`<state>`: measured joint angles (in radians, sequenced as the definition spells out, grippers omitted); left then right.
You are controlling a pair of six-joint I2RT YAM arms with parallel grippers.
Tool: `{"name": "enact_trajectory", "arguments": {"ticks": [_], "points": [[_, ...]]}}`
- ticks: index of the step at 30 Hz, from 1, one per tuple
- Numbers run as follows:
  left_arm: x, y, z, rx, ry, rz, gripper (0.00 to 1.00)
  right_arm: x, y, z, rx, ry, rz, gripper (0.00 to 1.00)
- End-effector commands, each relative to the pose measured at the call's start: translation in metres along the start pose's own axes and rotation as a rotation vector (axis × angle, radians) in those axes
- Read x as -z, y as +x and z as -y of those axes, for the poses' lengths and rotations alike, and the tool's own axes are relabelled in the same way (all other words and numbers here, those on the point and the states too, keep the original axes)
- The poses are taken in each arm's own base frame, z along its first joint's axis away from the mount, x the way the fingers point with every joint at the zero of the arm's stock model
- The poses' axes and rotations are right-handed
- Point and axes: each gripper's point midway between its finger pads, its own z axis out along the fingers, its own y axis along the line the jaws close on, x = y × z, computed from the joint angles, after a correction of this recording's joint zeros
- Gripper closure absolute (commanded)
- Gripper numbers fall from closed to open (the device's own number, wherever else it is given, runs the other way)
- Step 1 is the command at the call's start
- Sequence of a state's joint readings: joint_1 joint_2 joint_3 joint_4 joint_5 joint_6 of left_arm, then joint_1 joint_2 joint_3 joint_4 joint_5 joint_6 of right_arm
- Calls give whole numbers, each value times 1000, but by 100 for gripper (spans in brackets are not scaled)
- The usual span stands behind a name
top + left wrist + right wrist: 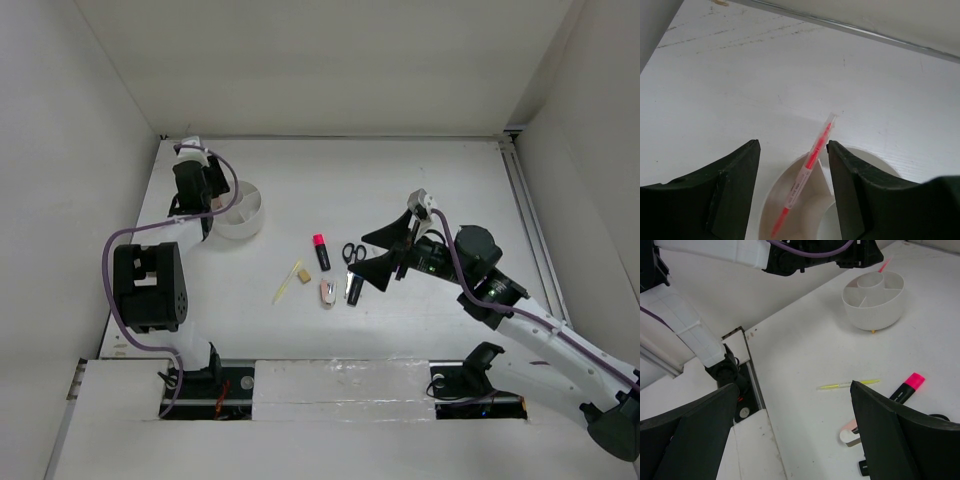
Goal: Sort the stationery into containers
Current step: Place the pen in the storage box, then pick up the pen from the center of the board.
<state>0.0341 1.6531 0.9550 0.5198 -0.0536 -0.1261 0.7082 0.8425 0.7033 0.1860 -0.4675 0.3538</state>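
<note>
**Landmark:** round white plastic tray (pixel 243 212) (pixel 867 156) (pixel 872 305), split into wedge compartments around a central cup. It sits on the white surface (pixel 420 180).

**Left end effector** (pixel 205 190) (pixel 792 145)
- It hangs over the tray's left edge, angled down at it.
- The jaws stand apart, wider than the slim pink pen (pixel 807 167) (pixel 885 264) seen between them. I grip nothing.
- The pen leans inside one wedge compartment, with its lower tip on the tray floor and its upper end poking past the rim.
- In my right wrist view, that upper end shows behind the central cup, on the side of the tray away from the loose items.
- I cannot tell which wedge holds the pen.

**Right end effector** (pixel 378 256) (pixel 794 386)
- It is well apart from the tray, to its right and nearer my bases.
- The jaws are spread wide with nothing between them.
- It hovers over the loose items.

**Loose items**, all outside the tray, on the surface to its right and base-side:
- The thin yellow stick (pixel 288 281) (pixel 847 385) is the nearest to the tray.
- The small tan eraser (pixel 303 274) is just beside the stick.
- The black highlighter with pink cap (pixel 321 252) (pixel 907 386) is farther from the tray than the stick.
- The white-pink piece (pixel 327 292) (pixel 850 435) is base-side of that highlighter.
- The black-handled scissors (pixel 353 252) are beyond the pink-capped highlighter from the tray.
- The second black highlighter (pixel 353 288) is base-side of the scissors. I cannot tell its cap colour.
</note>
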Motion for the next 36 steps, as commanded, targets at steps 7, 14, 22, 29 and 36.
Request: {"name": "enact_trajectory", "arguments": {"ticks": [7, 14, 22, 29, 36], "points": [[34, -75, 5, 32, 9, 206, 30, -3, -10, 4, 31, 27, 46, 0], [79, -156, 1, 86, -52, 363, 0, -12, -3, 36, -7, 182, 7, 0], [125, -217, 25, 55, 55, 397, 0, -6, 10, 95, -104, 545, -15, 0], [177, -205, 66, 47, 302, 292, 0, 26, -9, 121, -154, 771, 87, 0], [198, -132, 83, 162, 442, 111, 0, 38, -18, 130, -165, 779, 115, 0]]}}
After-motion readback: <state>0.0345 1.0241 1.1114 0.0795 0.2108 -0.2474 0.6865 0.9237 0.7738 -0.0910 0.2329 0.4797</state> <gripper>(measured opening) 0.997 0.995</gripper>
